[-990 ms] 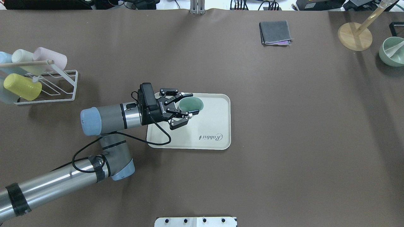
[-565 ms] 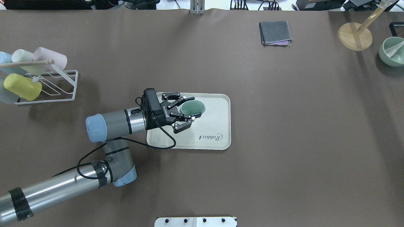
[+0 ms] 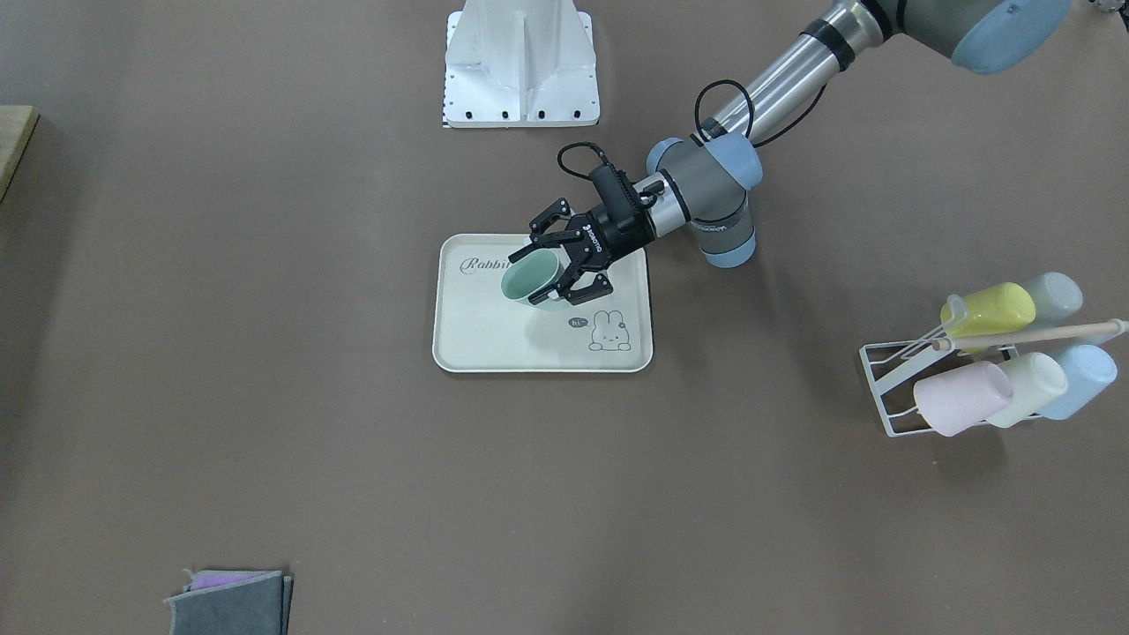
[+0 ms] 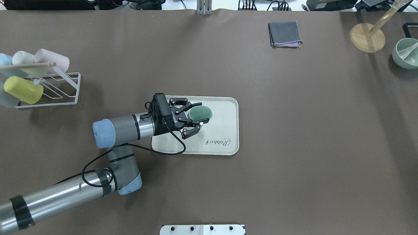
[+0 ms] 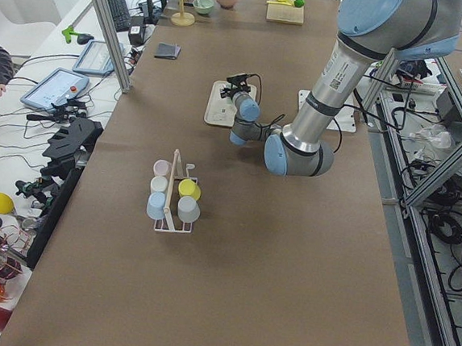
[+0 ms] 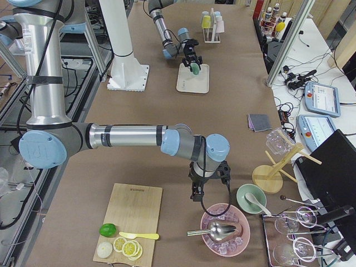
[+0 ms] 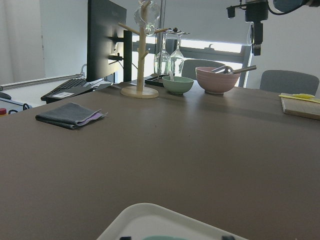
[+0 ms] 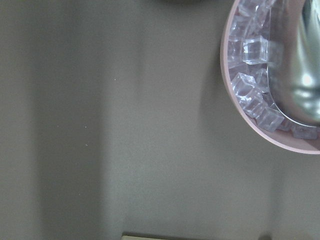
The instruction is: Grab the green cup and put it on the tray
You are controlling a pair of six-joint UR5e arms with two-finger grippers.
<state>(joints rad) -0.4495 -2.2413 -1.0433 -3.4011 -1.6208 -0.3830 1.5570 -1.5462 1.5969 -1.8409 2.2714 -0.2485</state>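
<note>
The green cup (image 4: 200, 113) is between the fingers of my left gripper (image 4: 202, 113), over the middle of the cream tray (image 4: 222, 111). In the front-facing view the cup (image 3: 527, 280) is tilted, mouth towards the camera, low over the tray (image 3: 494, 344), and the left gripper (image 3: 535, 275) is shut on its sides. Whether the cup touches the tray is unclear. The left wrist view shows the tray's rim (image 7: 150, 215). My right gripper (image 6: 203, 189) hangs far off beside a pink bowl; it is open.
A white wire rack (image 4: 49, 85) with yellow, pink, cream and blue cups stands at the left. A folded grey cloth (image 4: 284, 33), a wooden stand (image 4: 367, 37) and a green bowl (image 4: 406, 54) are at the far right. The pink bowl of ice (image 6: 225, 228) and a cutting board (image 6: 130, 217) lie near the right arm.
My left gripper has moved a little lower over the tray with the cup.
</note>
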